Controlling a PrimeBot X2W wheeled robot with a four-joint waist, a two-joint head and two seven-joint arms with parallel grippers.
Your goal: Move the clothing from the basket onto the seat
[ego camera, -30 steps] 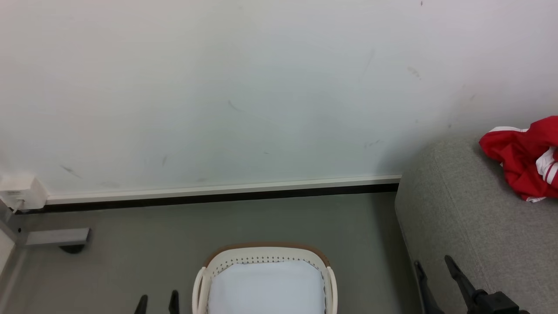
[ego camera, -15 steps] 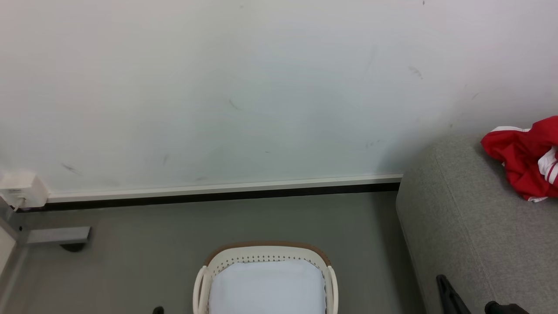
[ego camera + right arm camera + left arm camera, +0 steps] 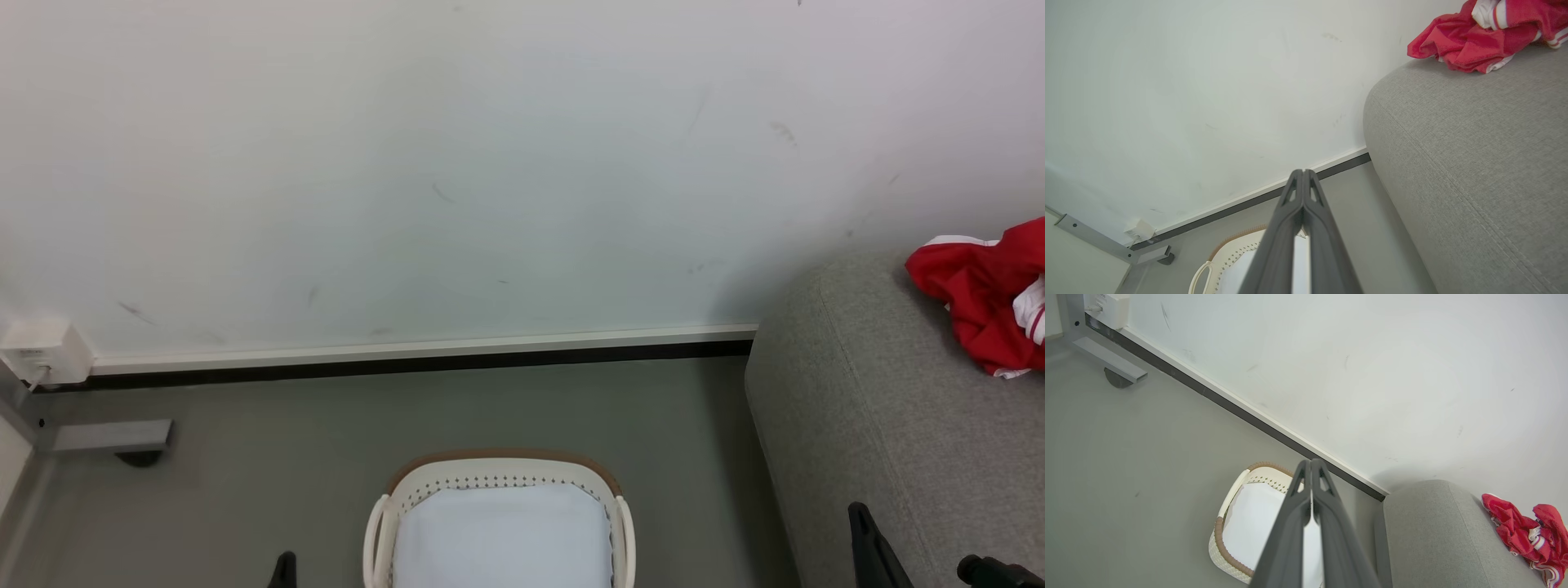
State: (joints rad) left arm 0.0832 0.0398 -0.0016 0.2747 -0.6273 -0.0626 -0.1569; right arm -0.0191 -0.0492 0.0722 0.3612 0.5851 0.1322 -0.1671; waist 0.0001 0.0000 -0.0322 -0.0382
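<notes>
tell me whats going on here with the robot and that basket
A two-armed robot is moving laundry from a cream basket onto a grey seat. The red clothing lies bunched on the seat, and what shows of the basket's inside is bare pale bottom. Neither arm holds anything: the left claw and the right claw are both shut, fingers pressed together on nothing. The job looks done, or close to it.

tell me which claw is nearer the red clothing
The right claw, at the lower right before the grey sofa where the red clothing lies; the left claw is left of the basket, farther off.
</notes>
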